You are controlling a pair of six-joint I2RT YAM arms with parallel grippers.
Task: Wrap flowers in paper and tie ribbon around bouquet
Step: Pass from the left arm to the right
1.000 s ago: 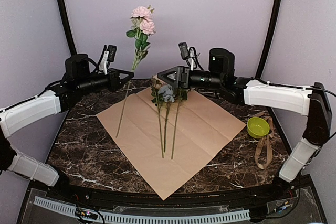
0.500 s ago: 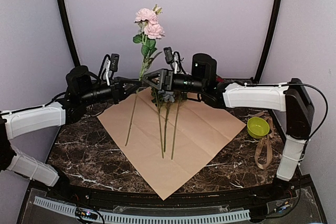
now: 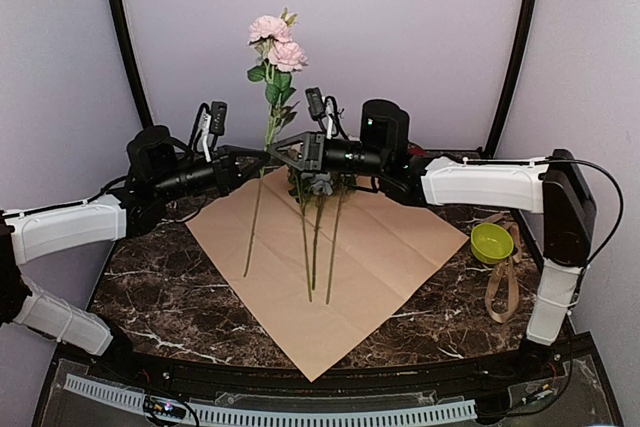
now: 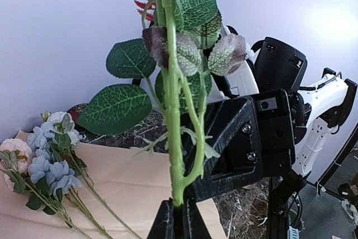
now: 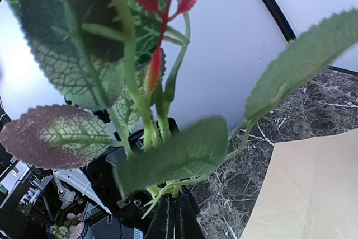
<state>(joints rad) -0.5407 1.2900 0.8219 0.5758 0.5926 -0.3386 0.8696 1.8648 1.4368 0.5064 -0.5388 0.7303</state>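
Standing upright over the far left edge of the paper [image 3: 380, 237], a rose stem [image 3: 268, 97] is pinched by both the left gripper [image 3: 245, 155] and the right gripper [image 3: 276, 153], each with jaws closed on it. Other flowers [image 3: 318, 182] lie mid-sheet. Bare table [image 3: 150, 267] flanks the sheet, and a bowl [image 3: 491, 241] and the ribbon [image 3: 503, 287] sit off its right corner. Only the left wrist shows blue blooms [image 4: 47, 163]; both wrists show a red sprig [image 5: 162, 4].
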